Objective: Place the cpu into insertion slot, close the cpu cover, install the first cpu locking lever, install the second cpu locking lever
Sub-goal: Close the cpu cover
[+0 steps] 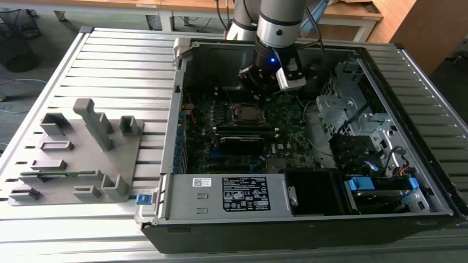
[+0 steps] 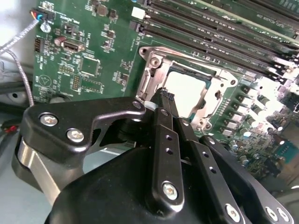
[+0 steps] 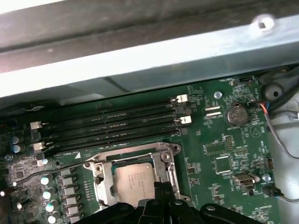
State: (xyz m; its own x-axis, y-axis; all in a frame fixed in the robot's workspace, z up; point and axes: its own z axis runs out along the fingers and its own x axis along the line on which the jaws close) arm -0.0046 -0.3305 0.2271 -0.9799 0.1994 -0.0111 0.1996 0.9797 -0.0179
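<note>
The cpu [image 2: 190, 92] lies flat in the insertion slot, its pale metal top showing through the cut-out of the cpu cover [image 2: 153, 70]. The cover frame lies down around the chip [image 3: 135, 179] in both wrist views. My gripper [image 2: 166, 95] hovers at the socket's edge with its two black fingers pressed together at the tips, and nothing is pinched between them. A thin metal lever [image 3: 56, 169] runs along one side of the socket. In the exterior view the gripper [image 1: 263, 90] hangs just above the socket [image 1: 249, 113] inside the open computer case.
Long black memory slots [image 3: 107, 126] run beside the socket, with a coin battery [image 3: 237, 113] further along the board. The case wall [image 3: 140, 56] stands close behind. A grey fixture [image 1: 80, 153] sits on the table at the exterior view's left; drive cages [image 1: 351, 109] fill the case's other side.
</note>
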